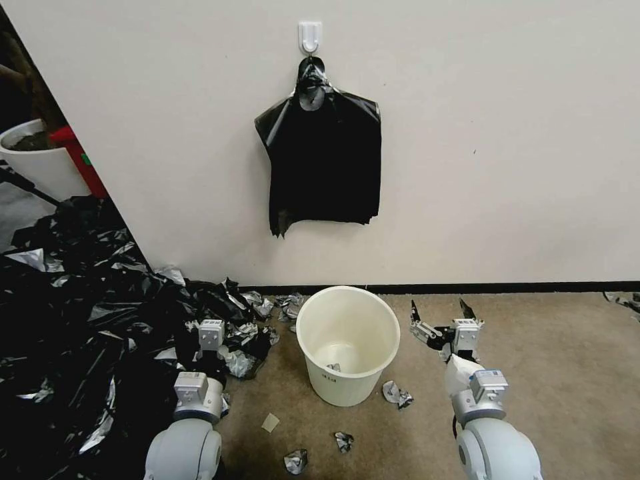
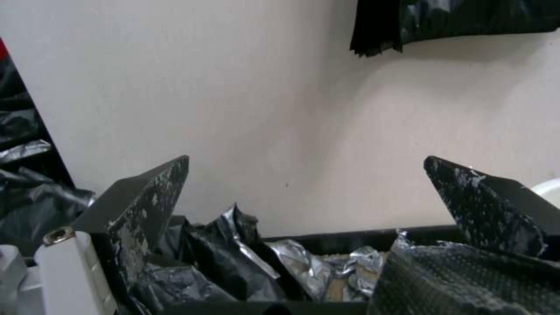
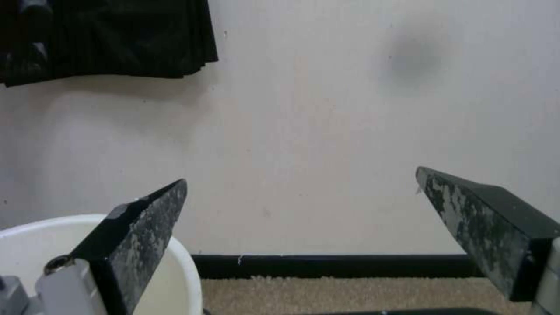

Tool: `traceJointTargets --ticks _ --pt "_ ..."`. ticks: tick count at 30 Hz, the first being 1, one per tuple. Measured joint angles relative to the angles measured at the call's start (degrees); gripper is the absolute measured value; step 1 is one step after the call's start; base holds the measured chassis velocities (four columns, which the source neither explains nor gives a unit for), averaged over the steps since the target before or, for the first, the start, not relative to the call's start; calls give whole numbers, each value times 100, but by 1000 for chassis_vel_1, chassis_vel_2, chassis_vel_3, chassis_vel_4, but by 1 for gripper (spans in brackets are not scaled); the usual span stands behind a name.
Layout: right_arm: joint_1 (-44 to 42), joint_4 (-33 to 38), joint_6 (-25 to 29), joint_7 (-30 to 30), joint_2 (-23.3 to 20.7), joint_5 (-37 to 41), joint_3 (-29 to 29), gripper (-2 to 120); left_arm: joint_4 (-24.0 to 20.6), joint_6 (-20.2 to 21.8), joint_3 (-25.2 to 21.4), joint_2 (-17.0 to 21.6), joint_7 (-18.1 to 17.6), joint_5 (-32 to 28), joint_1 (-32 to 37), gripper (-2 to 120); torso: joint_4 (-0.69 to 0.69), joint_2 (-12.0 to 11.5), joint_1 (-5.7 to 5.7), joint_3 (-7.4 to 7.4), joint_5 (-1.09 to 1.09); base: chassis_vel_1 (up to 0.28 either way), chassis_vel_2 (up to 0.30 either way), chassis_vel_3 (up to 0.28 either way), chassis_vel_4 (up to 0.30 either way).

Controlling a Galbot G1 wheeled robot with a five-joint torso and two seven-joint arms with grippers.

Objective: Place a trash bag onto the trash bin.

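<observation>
The cream-white trash bin (image 1: 347, 390) stands upright on the carpet close to the wall, with a small scrap lying on its bottom. A sheaf of trash bags is in view. My left gripper (image 1: 212, 319) hovers low to the left of the bin, over crumpled black and silvery plastic; in the left wrist view it (image 2: 307, 158) is open, with the plastic lying below its fingers. My right gripper (image 1: 437, 305) sits just right of the bin's rim, open and holding nothing (image 3: 301, 175). The bin's rim (image 3: 41, 227) shows beside one right finger.
A flat sheaf of black bags (image 1: 325, 160) hangs from a white wall hook (image 1: 310, 35) above the bin. A big heap of black sheeting (image 1: 73, 320) covers the floor on the left. A white pot with soil (image 1: 37, 163) stands behind it. Small scraps (image 1: 397, 393) litter the carpet.
</observation>
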Motion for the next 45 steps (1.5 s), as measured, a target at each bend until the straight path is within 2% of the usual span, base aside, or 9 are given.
traceJointTargets --ticks 30,33,35,36,38,40,42,43,45 --pt "-32 55 5 64 -12 4 -2 100 -13 23 7 5 -3 -39 2 100 1 0 0 0 0 0 0 0 0" --pt "-110 178 44 203 -38 5 -8 100 -163 209 55 43 -25 -304 31 100 1 0 0 0 1 0 0 0 0" --pt "-270 452 140 504 -96 14 -14 100 -338 440 104 90 -61 -616 62 100 1 0 0 0 1 0 0 0 0" --pt "-493 797 270 899 -177 33 -23 100 -554 728 183 147 -97 -1009 105 100 0 0 0 0 -1 0 0 0 0" --pt "-590 953 367 1066 -220 44 -33 100 -654 854 209 173 -115 -1184 125 100 -2 0 0 0 -1 0 0 0 0" --pt "-648 1141 648 1182 -306 73 -93 100 -907 594 208 227 -172 -997 63 100 -1 0 0 -1 -1 0 0 0 0" --pt "-640 1140 693 1185 -338 89 -113 100 -921 377 165 248 -209 -822 10 100 0 0 0 -1 6 0 0 0 0" --pt "-599 1103 727 1182 -381 117 -130 100 -856 162 137 265 -270 -667 -47 100 1 0 0 -1 -5 0 0 0 0" --pt "-589 1090 732 1182 -389 125 -134 100 -829 91 129 273 -295 -639 -67 100 0 0 0 -1 -4 0 0 0 0"
